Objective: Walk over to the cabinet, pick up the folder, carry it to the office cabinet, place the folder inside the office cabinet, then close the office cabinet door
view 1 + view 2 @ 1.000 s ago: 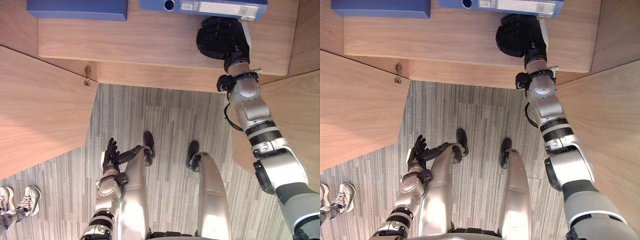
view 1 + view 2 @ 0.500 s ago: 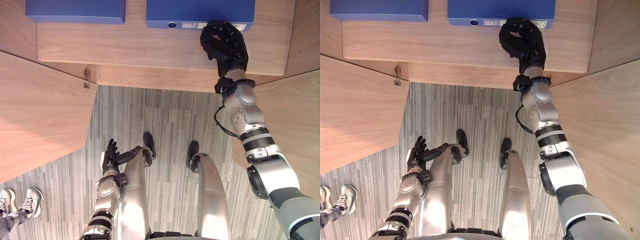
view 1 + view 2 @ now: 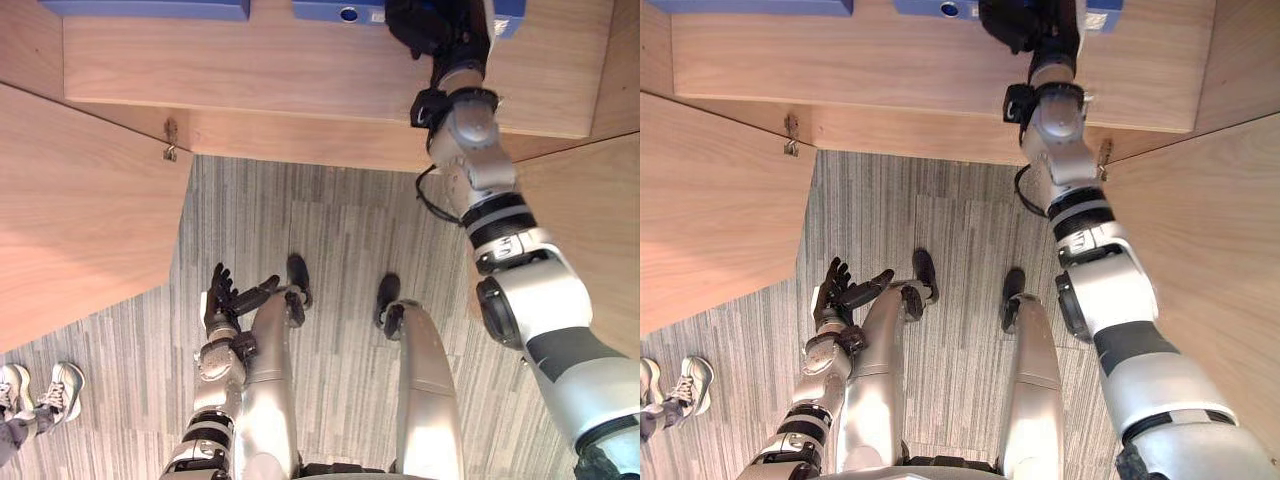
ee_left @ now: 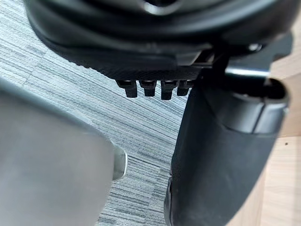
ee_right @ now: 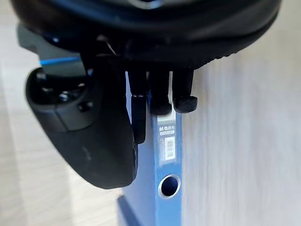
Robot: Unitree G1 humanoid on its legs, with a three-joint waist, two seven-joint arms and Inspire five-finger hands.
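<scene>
We are reaching our right hand (image 3: 440, 25) to the far side of the light wooden cabinet shelf (image 3: 250, 70). The blue lever-arch folder (image 5: 167, 141) is already sitting there, right of a second dark blue folder (image 3: 150, 8). The fingers (image 5: 160, 94) are curled and slightly apart, tips touching the folder's spine, thumb beside it, not wrapped round. Our left hand (image 3: 222, 300) is hanging low, fingers spread, holding nothing. We judge carrying and placing nearly done; withdrawing and shutting the open left wooden door (image 3: 80, 200) and right wooden door (image 3: 610, 190) are remaining.

Grey carpet (image 3: 330, 240), wooden cabinet (image 3: 250, 70)
</scene>
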